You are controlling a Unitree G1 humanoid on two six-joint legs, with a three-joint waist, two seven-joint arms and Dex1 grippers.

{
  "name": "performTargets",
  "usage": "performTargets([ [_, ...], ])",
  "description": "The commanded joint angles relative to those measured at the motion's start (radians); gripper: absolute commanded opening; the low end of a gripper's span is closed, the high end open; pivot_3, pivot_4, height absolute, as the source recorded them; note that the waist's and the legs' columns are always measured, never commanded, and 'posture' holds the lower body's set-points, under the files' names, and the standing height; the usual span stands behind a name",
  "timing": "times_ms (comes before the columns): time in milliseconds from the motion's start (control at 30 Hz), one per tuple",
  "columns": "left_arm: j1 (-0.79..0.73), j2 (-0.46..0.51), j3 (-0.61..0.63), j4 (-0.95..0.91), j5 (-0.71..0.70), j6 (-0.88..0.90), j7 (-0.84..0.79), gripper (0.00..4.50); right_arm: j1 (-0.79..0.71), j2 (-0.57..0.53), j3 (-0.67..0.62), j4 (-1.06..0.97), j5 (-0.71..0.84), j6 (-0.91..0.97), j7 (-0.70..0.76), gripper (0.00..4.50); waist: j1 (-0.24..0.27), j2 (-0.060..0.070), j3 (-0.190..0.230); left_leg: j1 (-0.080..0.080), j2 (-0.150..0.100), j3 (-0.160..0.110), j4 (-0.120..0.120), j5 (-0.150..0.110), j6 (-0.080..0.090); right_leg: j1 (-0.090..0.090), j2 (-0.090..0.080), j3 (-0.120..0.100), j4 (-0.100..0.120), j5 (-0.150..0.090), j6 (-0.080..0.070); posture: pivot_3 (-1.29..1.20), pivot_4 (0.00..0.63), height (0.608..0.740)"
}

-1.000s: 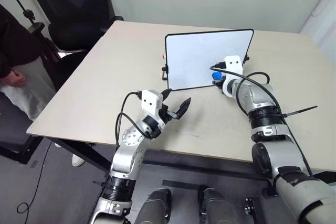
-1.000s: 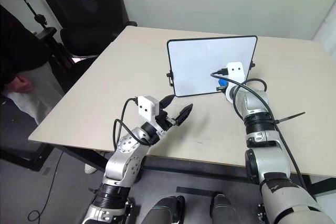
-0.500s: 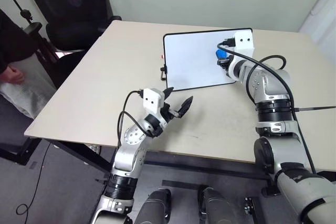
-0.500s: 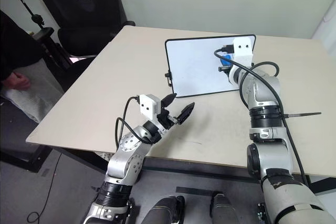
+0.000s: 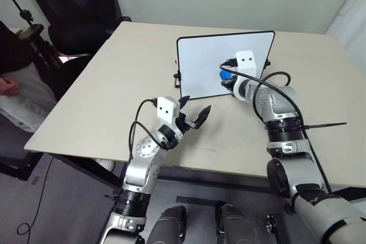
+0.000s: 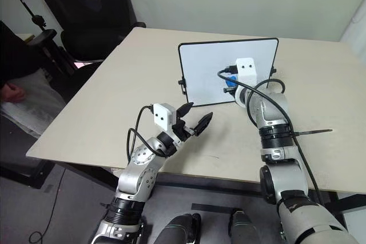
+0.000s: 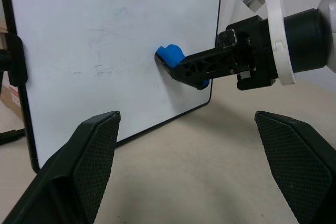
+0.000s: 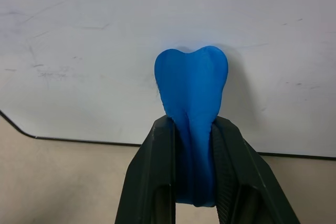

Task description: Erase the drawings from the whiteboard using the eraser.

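Note:
The whiteboard (image 5: 200, 61) stands propped upright at the middle of the table. My right gripper (image 8: 193, 125) is shut on the blue eraser (image 8: 191, 82) and presses it against the board's lower right face, where the eraser (image 5: 226, 76) shows as a blue spot. Of the drawings I see only faint grey traces (image 7: 100, 67) on the white face, left of the eraser (image 7: 169, 56). In front of the board's lower left corner, above the table, my left gripper (image 5: 193, 108) stands open and holds nothing.
A black office chair (image 5: 74, 4) stands beyond the table's far left corner. A person (image 5: 8, 84) sits off the left edge. A black cable tie (image 5: 327, 124) juts from my right arm over the tabletop (image 5: 114, 84).
The right gripper carried the eraser up the board's right side, then back down and to the left across the face. The left arm kept still.

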Motion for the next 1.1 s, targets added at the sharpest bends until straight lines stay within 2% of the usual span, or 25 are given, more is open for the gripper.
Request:
performTargets([
  [33, -0.013, -0.002, 0.003, -0.027, 0.000, -0.021, -0.004, 4.50, -0.037, -0.016, -0.005, 0.006, -0.003, -0.002, 0.001, 0.71, 0.000, 0.000, 0.000, 0.000, 0.000, 0.000, 0.001, 0.000, 0.000, 0.000, 0.000, 0.000, 0.000, 0.000, 0.000, 0.00, 0.150, 0.740],
  [433, -0.021, 0.000, 0.006, -0.019, 0.001, -0.027, -0.004, 4.50, -0.096, -0.108, -0.072, 0.232, -0.039, -0.052, -0.112, 0.71, 0.017, 0.000, 0.000, -0.001, 0.000, 0.000, 0.001, 0.000, 0.000, 0.002, 0.000, 0.000, 0.000, 0.000, -0.001, 0.00, 0.150, 0.740],
  [633, -0.031, -0.001, 0.006, -0.003, 0.004, -0.034, -0.007, 4.50, -0.098, -0.120, -0.078, 0.271, -0.046, -0.073, -0.120, 0.71, 0.018, 0.000, 0.000, -0.001, 0.000, 0.000, 0.000, 0.000, 0.000, 0.003, 0.000, 0.000, 0.000, 0.000, -0.001, 0.00, 0.150, 0.740],
  [833, -0.038, 0.001, 0.004, 0.006, 0.006, -0.039, -0.013, 4.50, -0.050, -0.132, -0.071, 0.094, -0.022, 0.027, -0.086, 0.71, 0.017, 0.000, 0.000, -0.001, 0.000, 0.000, 0.000, 0.000, 0.000, 0.002, 0.000, 0.000, 0.000, 0.001, 0.001, 0.00, 0.150, 0.740],
  [1100, -0.033, -0.008, -0.011, 0.005, 0.007, -0.040, -0.018, 4.50, 0.115, -0.186, -0.118, -0.346, 0.034, 0.339, -0.055, 0.71, 0.021, 0.000, 0.000, -0.003, 0.000, 0.000, 0.001, 0.000, 0.000, 0.002, 0.000, 0.000, 0.000, -0.001, 0.006, 0.00, 0.150, 0.740],
])
